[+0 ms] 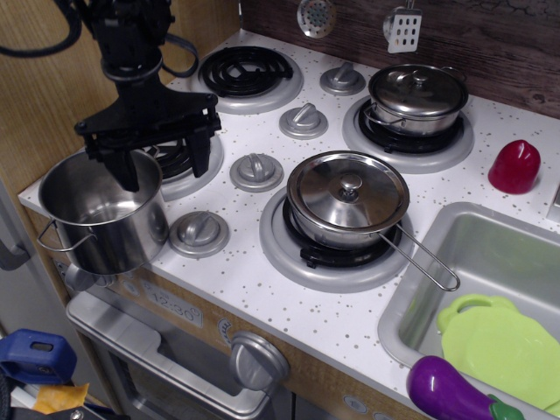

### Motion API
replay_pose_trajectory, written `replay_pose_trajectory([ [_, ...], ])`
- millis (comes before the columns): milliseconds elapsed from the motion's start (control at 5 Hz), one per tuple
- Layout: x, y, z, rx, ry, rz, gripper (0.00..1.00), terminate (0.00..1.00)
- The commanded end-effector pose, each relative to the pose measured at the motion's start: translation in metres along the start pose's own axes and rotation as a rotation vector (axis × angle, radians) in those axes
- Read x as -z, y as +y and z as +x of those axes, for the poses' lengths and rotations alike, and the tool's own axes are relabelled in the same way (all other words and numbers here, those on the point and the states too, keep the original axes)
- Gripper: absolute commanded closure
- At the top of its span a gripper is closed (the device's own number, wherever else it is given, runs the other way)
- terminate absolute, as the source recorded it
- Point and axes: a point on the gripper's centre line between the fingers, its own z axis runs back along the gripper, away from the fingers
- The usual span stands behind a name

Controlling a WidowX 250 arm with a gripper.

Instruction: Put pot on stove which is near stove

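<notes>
The tall lidless steel pot (109,229) stands at the front left corner of the counter, its wire handle pointing off the edge. Just behind it is the near spiral-coil stove (191,185), mostly covered by my arm. My black gripper (166,166) is open and low over the pot's back right rim. Its left finger (129,171) reaches into the pot's mouth. Its right finger (200,156) hangs outside the pot, over the stove coil. I cannot tell whether the fingers touch the rim. A second spiral burner (248,73) lies further back.
A lidded long-handled saucepan (348,199) sits on the front centre burner and a lidded steel pot (416,91) on the back right one. Grey knobs (199,233) dot the counter. A red toy (514,166), a sink (477,254) with a green plate (503,339) and an eggplant (448,394) are at the right.
</notes>
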Motion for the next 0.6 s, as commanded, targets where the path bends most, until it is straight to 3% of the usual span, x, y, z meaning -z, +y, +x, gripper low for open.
replay_pose_trajectory([
  [0, 0.010, 0.005, 0.000, -0.037, -0.045, -0.018, 0.00, 0.00],
  [200, 0.022, 0.011, 0.001, -0.040, -0.039, -0.048, 0.00, 0.00],
  [400, 0.024, 0.013, 0.004, -0.042, -0.022, -0.057, 1.00, 0.00],
])
